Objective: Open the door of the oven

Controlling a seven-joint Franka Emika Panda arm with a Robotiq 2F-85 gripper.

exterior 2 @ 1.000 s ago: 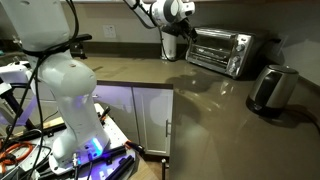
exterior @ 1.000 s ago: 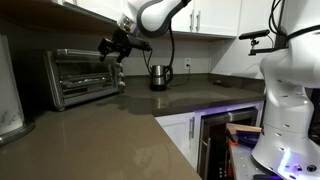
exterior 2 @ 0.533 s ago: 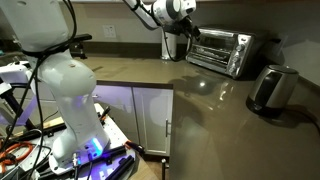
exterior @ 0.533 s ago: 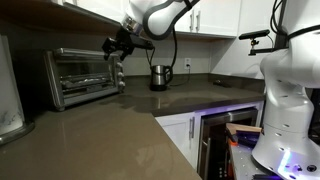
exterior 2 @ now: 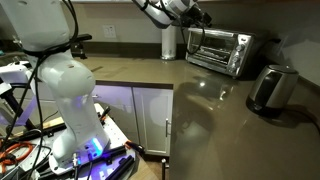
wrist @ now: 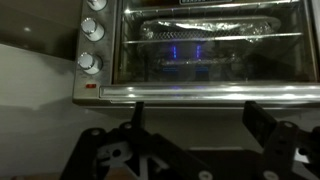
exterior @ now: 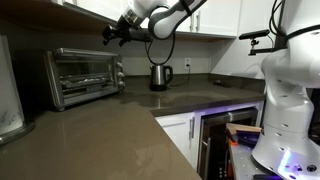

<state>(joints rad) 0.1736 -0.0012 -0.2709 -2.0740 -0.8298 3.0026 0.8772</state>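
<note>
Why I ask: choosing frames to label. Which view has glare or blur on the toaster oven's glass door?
Wrist view: dim and soft; blue glints sit on the glass door in its silver frame, and the black open gripper is a dark silhouette. In both exterior views the boxy silver toaster oven is small, its glass dark; the brown countertop shows pale glare.

Dim, blurry wrist view with blue glints on the door [wrist: 200,45]; brighter exteriors.

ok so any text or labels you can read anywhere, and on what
None can be read.
Small reddish mark on the oven front: too blurred to read.
Markings around the knobs: too blurred.
In both exterior views the oven is too small for any text.
</note>
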